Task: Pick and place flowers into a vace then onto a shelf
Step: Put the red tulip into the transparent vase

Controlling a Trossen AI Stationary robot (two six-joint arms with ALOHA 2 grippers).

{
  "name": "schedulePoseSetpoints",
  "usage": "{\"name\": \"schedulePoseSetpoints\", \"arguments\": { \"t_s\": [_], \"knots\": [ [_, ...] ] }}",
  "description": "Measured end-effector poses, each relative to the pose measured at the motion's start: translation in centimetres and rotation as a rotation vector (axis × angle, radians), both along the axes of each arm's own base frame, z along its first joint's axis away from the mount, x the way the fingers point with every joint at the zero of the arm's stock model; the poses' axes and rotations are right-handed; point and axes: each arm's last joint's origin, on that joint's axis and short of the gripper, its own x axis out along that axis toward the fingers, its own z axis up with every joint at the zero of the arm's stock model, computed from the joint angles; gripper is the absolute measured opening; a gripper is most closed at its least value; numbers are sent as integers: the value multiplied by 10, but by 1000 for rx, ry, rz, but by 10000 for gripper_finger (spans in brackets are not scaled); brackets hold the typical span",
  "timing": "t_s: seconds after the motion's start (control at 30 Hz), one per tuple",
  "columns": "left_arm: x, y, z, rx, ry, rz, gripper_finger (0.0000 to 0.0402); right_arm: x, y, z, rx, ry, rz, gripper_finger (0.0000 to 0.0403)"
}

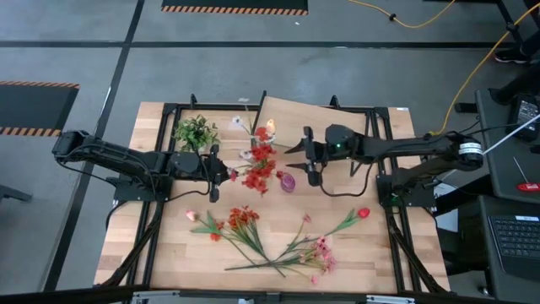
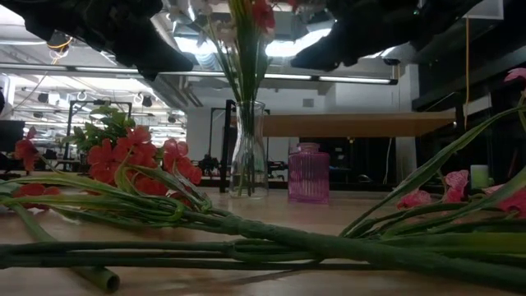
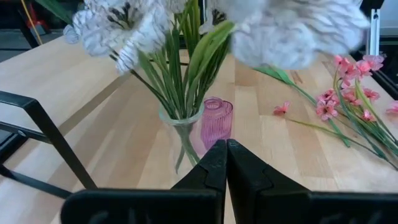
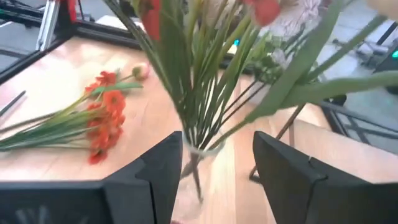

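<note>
1. The bench fills the middle of the high view. The shelf, a light board on black legs, stands at its upper centre.
2. The two dark arms come in from the left and right edges of the high view and meet near the centre.
3. Loose flowers lie in the lower centre of the high view, red ones to the left and pink ones to the right. More flowers already stand in the clear glass vase at the centre of the low view.
4. A small pink ribbed jar stands just right of the vase in the low view.
5. The left end effector is fully closed and holds nothing; it hangs near the vase.
6. The right end effector has its fingers apart, both to the right of the vase and above its rim, not pressing it.
7. I judge that the step in hand is to back the right end effector away from the filled vase. To do it well, the right end effector should draw back slowly without catching the flowers, keep the vase upright, and not push the pink jar.
</note>
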Motion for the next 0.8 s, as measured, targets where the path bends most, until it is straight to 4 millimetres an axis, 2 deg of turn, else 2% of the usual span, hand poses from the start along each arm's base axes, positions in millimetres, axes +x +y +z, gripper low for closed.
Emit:
{"name": "schedulePoseSetpoints", "arguments": {
  "t_s": [0.33,0.8],
  "knots": [
    [0,0,0,0,-3,0,9,-20,11,10,-16,72,-49,167],
    [0,0,0,2,-4,0,8,-21,36,5,-36,142,13,39]
  ]
}}
